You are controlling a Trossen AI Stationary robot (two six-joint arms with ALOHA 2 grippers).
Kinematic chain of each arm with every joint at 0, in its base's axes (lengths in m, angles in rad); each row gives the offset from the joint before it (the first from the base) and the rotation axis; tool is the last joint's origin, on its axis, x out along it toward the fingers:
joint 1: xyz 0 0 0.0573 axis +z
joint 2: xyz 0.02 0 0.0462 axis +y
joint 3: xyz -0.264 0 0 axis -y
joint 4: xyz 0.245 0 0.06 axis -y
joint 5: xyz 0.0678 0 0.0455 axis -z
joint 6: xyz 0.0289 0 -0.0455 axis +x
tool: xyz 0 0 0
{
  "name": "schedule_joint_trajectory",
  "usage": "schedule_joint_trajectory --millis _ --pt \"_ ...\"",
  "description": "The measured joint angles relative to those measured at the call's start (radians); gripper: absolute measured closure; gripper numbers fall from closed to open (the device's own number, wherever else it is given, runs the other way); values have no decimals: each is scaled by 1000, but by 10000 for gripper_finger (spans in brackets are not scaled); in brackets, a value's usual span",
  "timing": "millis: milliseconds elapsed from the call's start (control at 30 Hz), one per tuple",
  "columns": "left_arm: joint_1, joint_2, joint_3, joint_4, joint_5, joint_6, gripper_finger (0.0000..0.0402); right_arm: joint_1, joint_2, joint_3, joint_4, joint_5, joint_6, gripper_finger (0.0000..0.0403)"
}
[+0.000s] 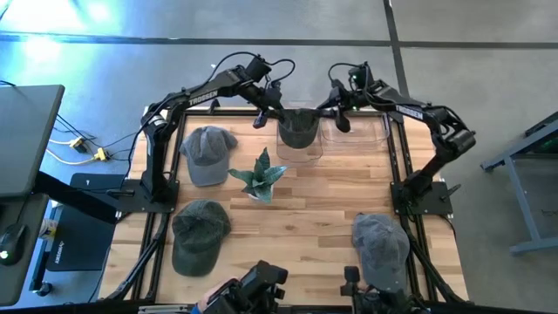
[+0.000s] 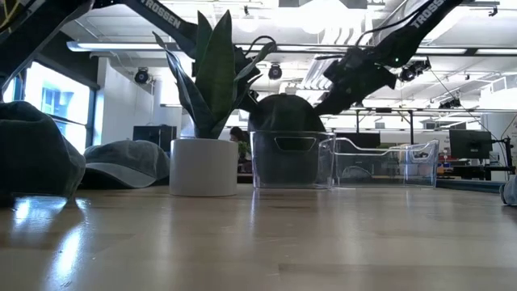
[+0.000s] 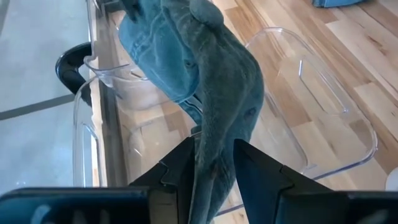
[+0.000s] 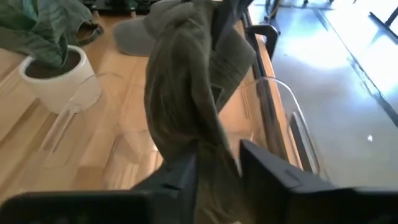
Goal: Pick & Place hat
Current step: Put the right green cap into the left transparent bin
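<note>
Denim hat hangs over the clear bin at the table's far edge, left gripper and right gripper each pinching a side; loosen both together so it drops in squarely; potted plant stands near, second empty bin beside

The left tool straddles a hanging hat above a clear bin.
</note>
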Motion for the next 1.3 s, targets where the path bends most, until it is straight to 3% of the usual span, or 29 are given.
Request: schedule_joint_trajectory --millis 200,300,400,667,933,1100,1300 --pt "-7 0 0 0 -3 0 293 51 -36 2 -13 40 -79 165" --pt "-19 0 0 1 -6 9 293 88 -28 8 13 176 -153 146" --pt "-30 0 0 1 -19 12 293 93 -9 62 -63 203 -203 148" --pt "-42 0 0 10 -74 14 293 93 144 287 -400 230 -332 224" --pt "-47 0 0 9 -76 16 293 73 183 445 -748 185 -514 386" --pt "-53 -1 0 9 -71 16 293 52 183 436 -831 103 -602 381" --pt "-67 -27 4 0 -79 24 293 53 183 413 -824 85 -613 395"
